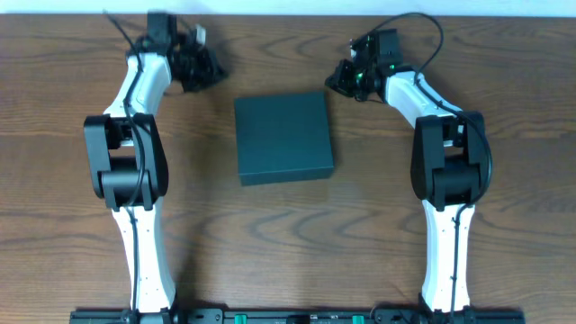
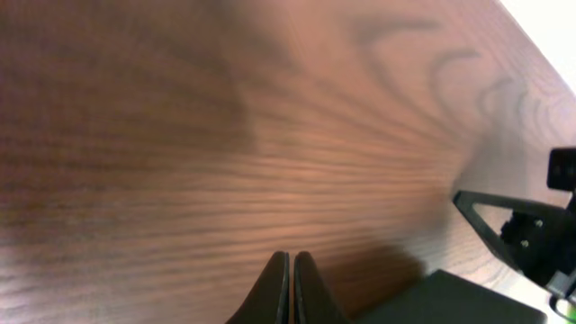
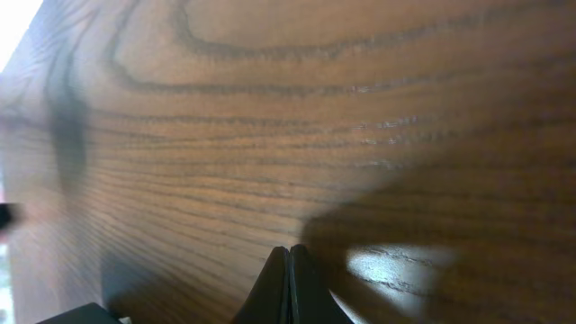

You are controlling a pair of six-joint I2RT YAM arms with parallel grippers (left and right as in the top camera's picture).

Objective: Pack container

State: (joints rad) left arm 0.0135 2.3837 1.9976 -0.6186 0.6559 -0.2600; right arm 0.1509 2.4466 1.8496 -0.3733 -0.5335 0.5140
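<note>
The container point(image 1: 283, 137), a dark teal-green square box with its lid down flat, lies in the middle of the wooden table. My left gripper point(image 1: 209, 69) hovers off its upper-left corner, shut with nothing between the fingers. Off the box's upper-right corner sits my right gripper point(image 1: 337, 78), also shut and empty. In the left wrist view the black fingertips point(image 2: 290, 263) meet over bare wood, with the container's corner point(image 2: 450, 301) at lower right. The right wrist view has its fingertips point(image 3: 288, 256) pressed together above the table, a sliver of the container point(image 3: 76, 315) at lower left.
Both white arms run from bases at the front edge point(image 1: 288, 315) up either side of the box. The right arm's gripper point(image 2: 531, 238) shows at the right edge of the left wrist view. The table's far edge point(image 1: 288, 9) lies just behind both grippers.
</note>
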